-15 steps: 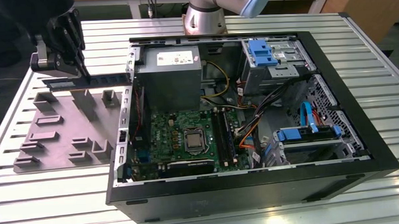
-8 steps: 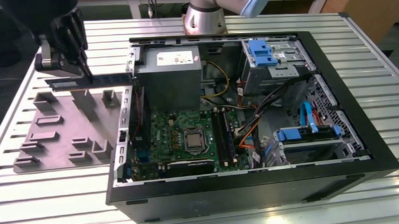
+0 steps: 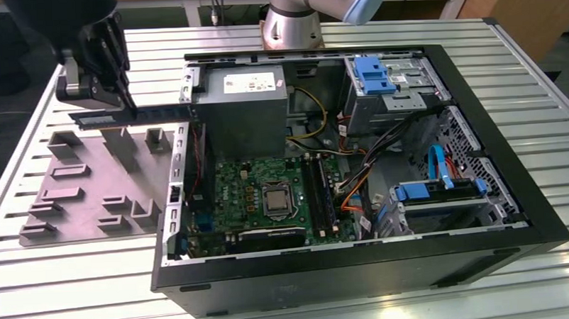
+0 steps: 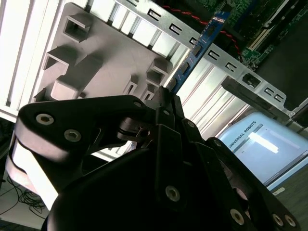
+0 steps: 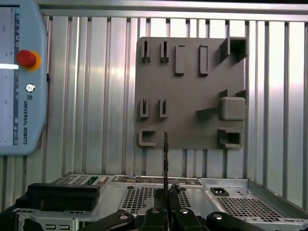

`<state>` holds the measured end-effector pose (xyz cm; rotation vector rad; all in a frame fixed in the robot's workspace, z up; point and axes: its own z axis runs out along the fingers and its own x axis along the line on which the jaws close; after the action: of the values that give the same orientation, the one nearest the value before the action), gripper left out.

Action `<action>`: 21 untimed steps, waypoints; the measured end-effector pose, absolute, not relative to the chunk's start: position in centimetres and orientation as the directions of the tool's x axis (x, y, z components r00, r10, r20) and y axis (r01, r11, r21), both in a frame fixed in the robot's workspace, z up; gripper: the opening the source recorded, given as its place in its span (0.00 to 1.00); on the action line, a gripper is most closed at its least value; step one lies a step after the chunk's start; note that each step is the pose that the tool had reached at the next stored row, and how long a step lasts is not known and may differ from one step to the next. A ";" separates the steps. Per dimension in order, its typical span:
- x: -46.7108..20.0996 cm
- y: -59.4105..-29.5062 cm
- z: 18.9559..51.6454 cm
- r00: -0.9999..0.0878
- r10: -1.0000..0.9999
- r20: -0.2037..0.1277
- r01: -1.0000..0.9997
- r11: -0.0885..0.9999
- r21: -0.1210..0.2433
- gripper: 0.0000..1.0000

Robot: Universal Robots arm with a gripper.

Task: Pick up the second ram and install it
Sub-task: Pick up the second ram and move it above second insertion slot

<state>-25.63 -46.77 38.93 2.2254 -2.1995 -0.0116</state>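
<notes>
Second ram point(image 3: 155, 113) hangs level over the grey fixture plate point(image 3: 87, 191) on the slatted surface point(image 3: 71, 280), one end just beside the open computer case point(image 3: 364, 270); jaws pinching it.

second ram point(image 4: 210, 32) is showing dark blue-green with dark chips | end effector point(image 3: 126, 101) is appearing black | fixture plate point(image 3: 86, 177) is showing plain grey | tabletop point(image 3: 71, 280) is showing silver ribbed stripes | motherboard point(image 3: 234, 197) is showing green | drive clips point(image 3: 372, 75) are showing blue
</notes>
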 end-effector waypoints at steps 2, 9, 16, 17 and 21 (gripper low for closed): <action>-25.5 -46.8 38.9 0.012 -1.000 0.004 -1.000 -0.012 0.014 0.14; -25.0 -46.8 38.9 0.012 -1.000 0.004 -1.000 -0.012 0.014 0.14; -24.6 -46.8 38.9 0.012 -1.000 0.004 -1.000 -0.012 0.014 0.14; -24.6 -46.8 38.9 0.012 -1.000 0.004 -1.000 -0.012 0.014 0.14; -24.3 -46.8 38.9 0.012 -1.000 0.004 -1.000 -0.012 0.014 0.14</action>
<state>-24.31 -46.77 38.93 2.2254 -2.1995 -0.0116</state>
